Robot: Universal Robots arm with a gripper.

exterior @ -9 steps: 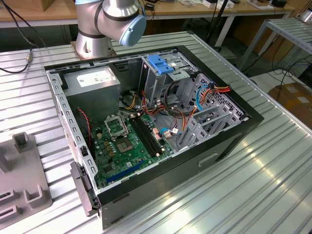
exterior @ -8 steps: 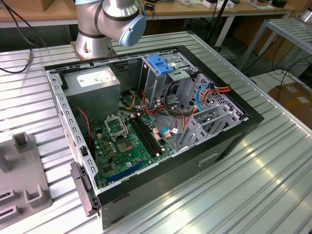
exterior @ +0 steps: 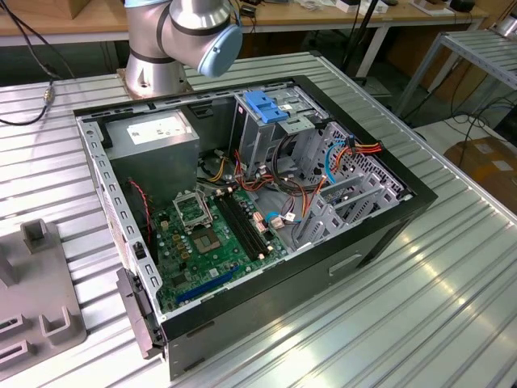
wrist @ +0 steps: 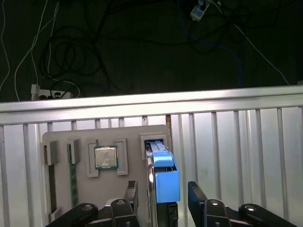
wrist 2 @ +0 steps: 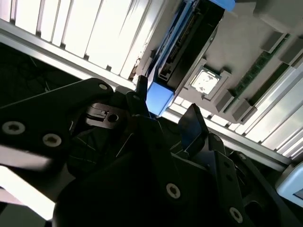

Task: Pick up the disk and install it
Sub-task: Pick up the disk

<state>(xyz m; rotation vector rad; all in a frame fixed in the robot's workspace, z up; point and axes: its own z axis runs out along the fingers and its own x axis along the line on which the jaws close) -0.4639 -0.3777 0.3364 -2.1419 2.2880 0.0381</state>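
The arm [exterior: 174, 32] was built of silver-grey cylindrical joints, one closed by a pale blue round cap [exterior: 220, 47]. Its gripper [wrist: 163, 191] was matte black, with angular linkage plates held by silver hex-socket screws [wrist 2: 172, 190] and two dark, flat fingers [wrist: 195, 193].

Arm shoulder [exterior: 174, 36] upright, jaws spread apart

The disk [wrist: 151, 189] is seen as silver-grey on its thin edge, with a bright blue rail [wrist: 166, 179]. The claw [wrist: 163, 190] is coloured black. The tray [wrist: 128, 142] is coloured pale grey, and a silver chip [wrist: 105, 157] edged in green is seen on it. The table [wrist: 236, 151] is silver and striped. In the exterior view, the case [exterior: 388, 234] is painted black, the board [exterior: 210, 234] green, the bracket [exterior: 265, 105] blue, and the arm [exterior: 161, 40] silver with a light blue cap [exterior: 220, 50].
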